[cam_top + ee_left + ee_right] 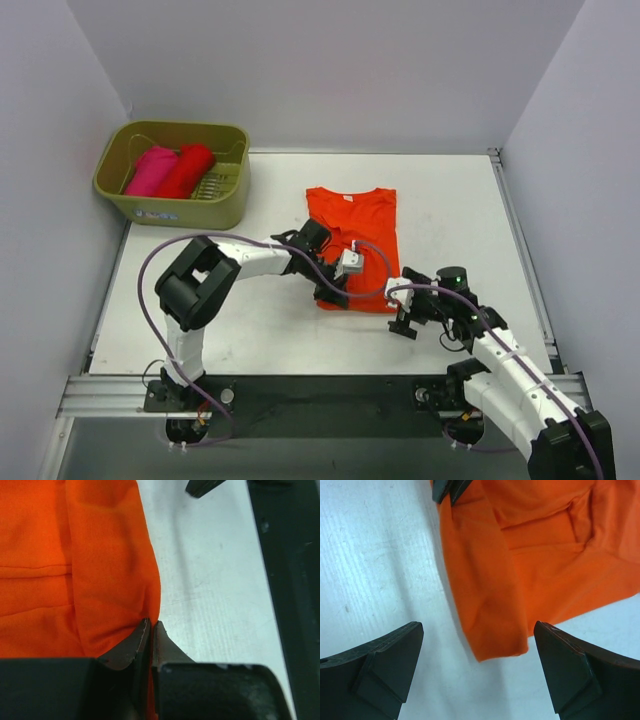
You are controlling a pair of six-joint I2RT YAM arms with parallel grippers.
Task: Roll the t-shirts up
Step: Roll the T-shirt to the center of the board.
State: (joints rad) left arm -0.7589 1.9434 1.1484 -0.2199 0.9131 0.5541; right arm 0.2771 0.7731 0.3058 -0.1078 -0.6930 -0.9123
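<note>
left gripper (151, 630): jaws pinched together on the near hem of the bright orange cloth t-shirt (352, 225); how much cloth they hold is hidden. right gripper (479, 630): jaws wide over its near right corner. the shirt lies folded narrow mid-worktop (250, 330), neck far. a red t-shirt (190, 168) and a magenta t-shirt (150, 172) sit bundled in the olive-green plastic basket (228, 212), far left.

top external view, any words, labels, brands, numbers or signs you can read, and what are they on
Nothing can be read in any view.
Pale sticker on the front wall of the olive-green basket: marks too small and blurred to read.
White neck label on the orange t-shirt: too small to read.
Wrist views: no writing shows.
</note>
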